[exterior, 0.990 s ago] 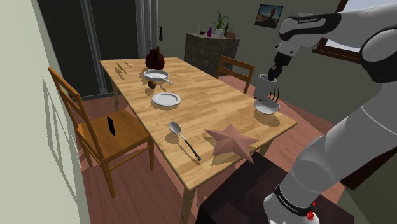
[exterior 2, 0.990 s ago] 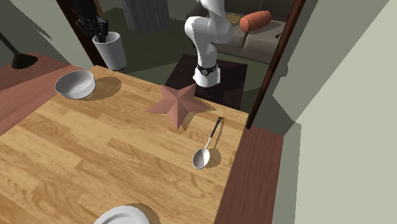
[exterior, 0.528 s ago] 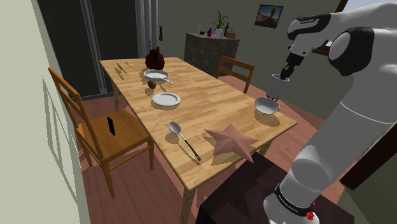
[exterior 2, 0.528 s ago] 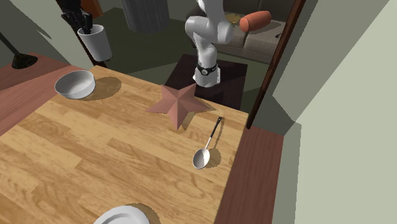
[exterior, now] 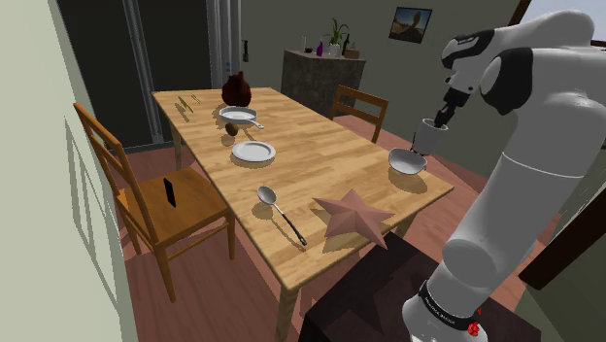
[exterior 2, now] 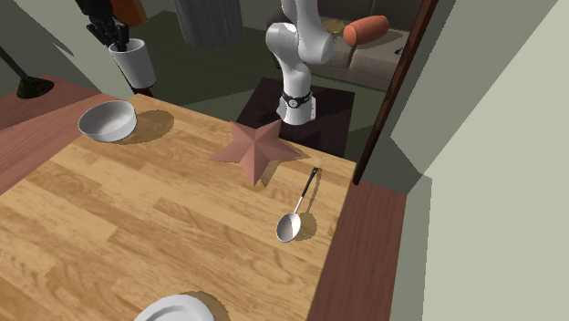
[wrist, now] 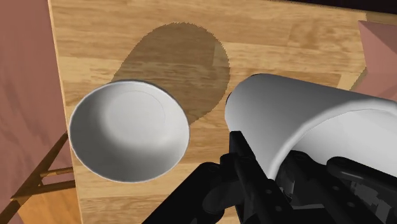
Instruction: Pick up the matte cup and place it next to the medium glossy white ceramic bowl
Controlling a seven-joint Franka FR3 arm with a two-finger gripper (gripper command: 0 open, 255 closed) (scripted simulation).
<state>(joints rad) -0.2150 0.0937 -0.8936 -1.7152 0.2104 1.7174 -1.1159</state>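
While aloft, cup [exterior 2: 134,64] farther fr. bowl [exterior 2: 108,120]

The arm [exterior: 524,194] is built of smooth, rounded white shells, shaded to grey on their undersides, with dark bands set at the joints. Farthest from the hand, the base is ringed by a black collar [exterior: 442,304] on which small white lettering is printed, too small to be read. A red dot [exterior: 473,328] is set just beyond it. Nearest the hand, the wrist link [exterior: 466,46] is marked by a dark grey patch. The gripper [exterior: 436,119] is rendered all black and matte, and two blocky, angular fingers [wrist: 245,167] are carried on a squared body.
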